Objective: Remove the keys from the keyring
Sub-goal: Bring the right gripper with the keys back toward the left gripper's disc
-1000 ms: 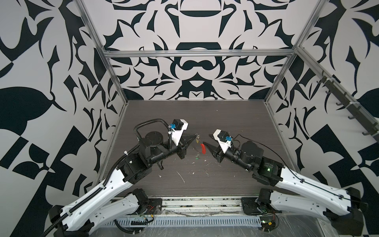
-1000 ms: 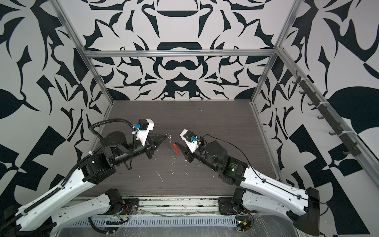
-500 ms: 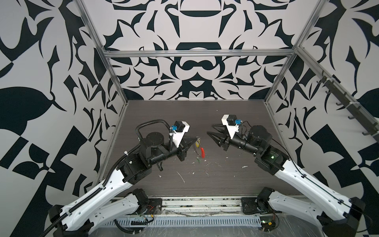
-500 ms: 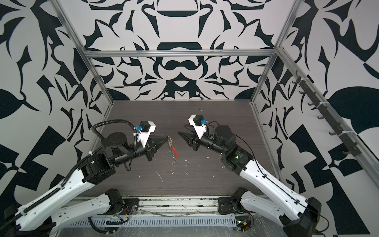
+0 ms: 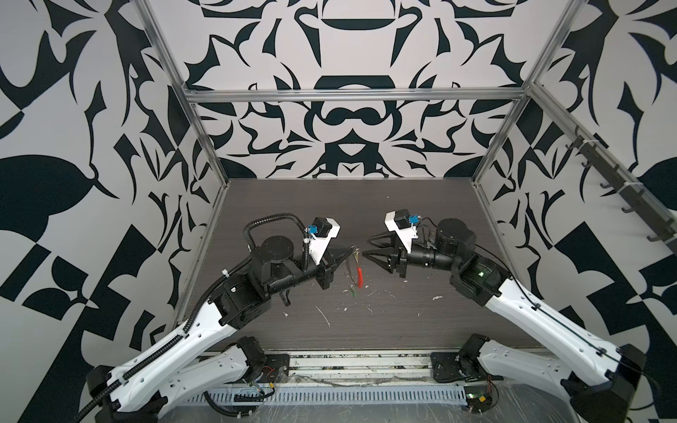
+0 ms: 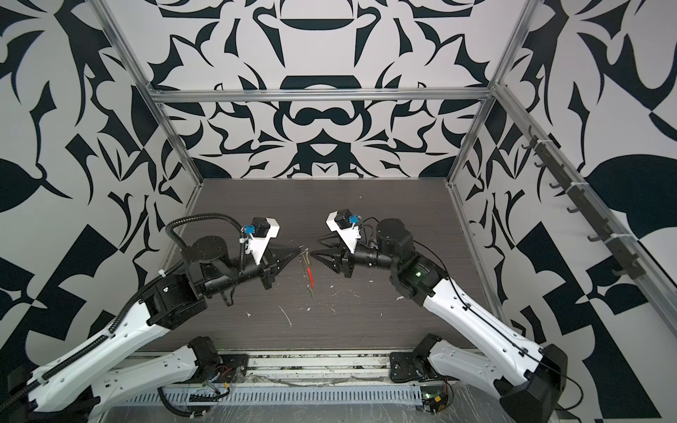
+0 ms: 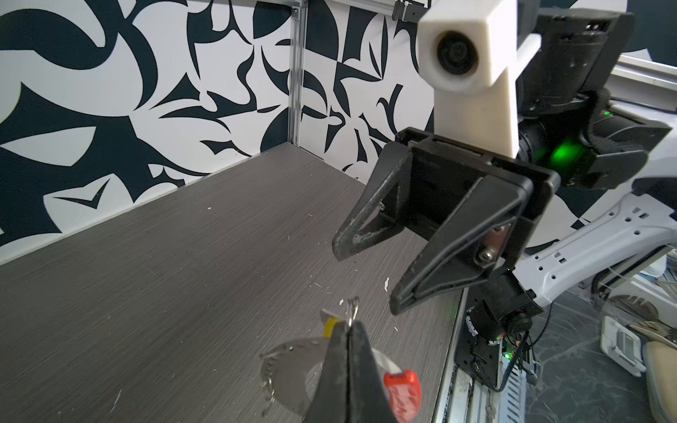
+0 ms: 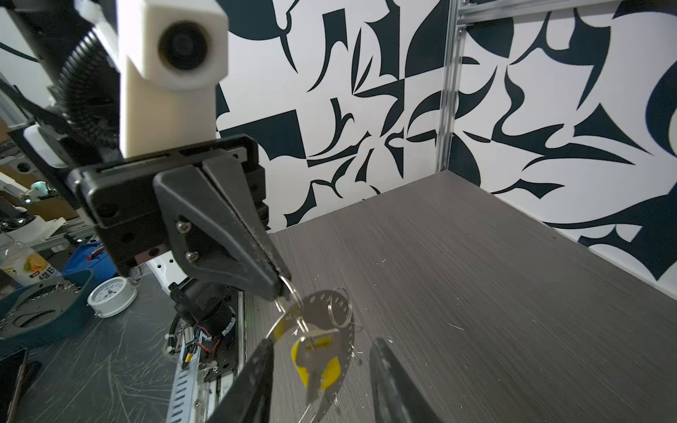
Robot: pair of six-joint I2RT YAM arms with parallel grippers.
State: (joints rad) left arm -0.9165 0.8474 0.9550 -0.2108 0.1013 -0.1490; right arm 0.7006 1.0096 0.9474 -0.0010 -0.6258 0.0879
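Clamping the metal loop (image 8: 291,287) of the yellow key (image 8: 331,371) in the closed left gripper (image 8: 280,291), above the table (image 5: 403,205). Dangling the keyring (image 8: 324,296) beneath: thin grey perforated hoop, one arc sheathed in red. Holding the right gripper (image 5: 365,246) parted, empty, just beside.

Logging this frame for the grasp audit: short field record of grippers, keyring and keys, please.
left gripper: shut on a metal loop at the keyring's top
right gripper: open, empty, facing the left gripper, clear of the keyring
keyring: hangs below the left gripper, red part low
yellow key: on the keyring, not yet removed
green key: small green spot under the red part; on or off the ring, cannot tell
table: white scraps scattered
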